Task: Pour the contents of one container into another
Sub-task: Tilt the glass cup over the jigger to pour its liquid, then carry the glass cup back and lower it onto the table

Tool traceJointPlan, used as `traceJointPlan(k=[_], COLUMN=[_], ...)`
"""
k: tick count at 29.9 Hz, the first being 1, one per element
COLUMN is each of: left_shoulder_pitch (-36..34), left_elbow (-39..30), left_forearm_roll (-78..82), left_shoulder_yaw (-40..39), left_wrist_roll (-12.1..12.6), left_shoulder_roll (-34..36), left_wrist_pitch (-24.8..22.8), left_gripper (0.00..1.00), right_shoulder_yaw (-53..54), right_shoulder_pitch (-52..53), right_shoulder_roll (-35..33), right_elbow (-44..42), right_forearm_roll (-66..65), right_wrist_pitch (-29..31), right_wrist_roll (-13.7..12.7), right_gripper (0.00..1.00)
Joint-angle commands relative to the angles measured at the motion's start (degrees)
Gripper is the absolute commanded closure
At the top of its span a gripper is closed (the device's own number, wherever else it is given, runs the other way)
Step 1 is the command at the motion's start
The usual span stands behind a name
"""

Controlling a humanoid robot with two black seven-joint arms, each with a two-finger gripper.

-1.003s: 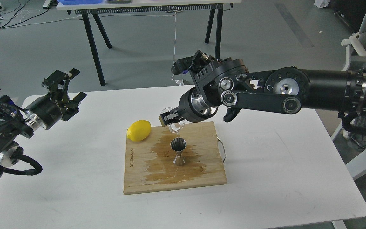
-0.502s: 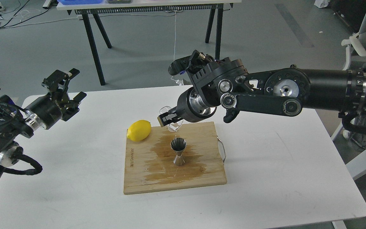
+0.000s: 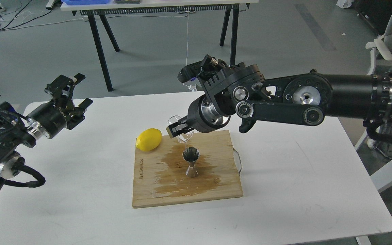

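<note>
Near the middle of the white bench [image 3: 284,190], on a wet-stained bamboo cutting board [image 3: 216,190], the steel jigger [image 3: 191,162] stands upright, with a lemon [image 3: 148,139] touching the board's far left corner. Just above the jigger, the right pincer [image 3: 178,129] is clamped on the clear glass cup [image 3: 181,131], tipped over the jigger's mouth. At the bench's far left corner the left pincer [image 3: 77,89] hangs with its fingers apart, holding nothing.

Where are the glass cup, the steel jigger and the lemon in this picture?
glass cup [image 3: 183,137], head view, on its clear wall just below the gripper fingers.
steel jigger [image 3: 191,155], head view, on its upper cone near the mouth.
lemon [image 3: 149,139], head view, on the middle of its yellow skin.
</note>
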Motion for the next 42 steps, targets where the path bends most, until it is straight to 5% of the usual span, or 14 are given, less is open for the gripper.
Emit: traceJointPlan(k=[1, 42], left_shoulder_pitch=[0.01, 0.36], left_elbow=[0.00, 0.61], left_forearm_roll=[0.00, 0.00], left_shoulder_yaw=[0.00, 0.00], left_wrist_roll=[0.00, 0.00], left_shoulder_roll=[0.00, -0.62], left_wrist_pitch=[0.00, 0.00], left_gripper=[0.01, 0.01], right_shoulder_yaw=[-0.07, 0.11], right_shoulder_pitch=[0.11, -7.62], right_shoulder_roll=[-0.15, -5.42], right_elbow=[0.14, -0.65], right_forearm_roll=[0.00, 5.63], right_wrist_pitch=[0.00, 0.00], right_wrist_roll=[0.09, 1.32], right_gripper=[0.80, 0.80])
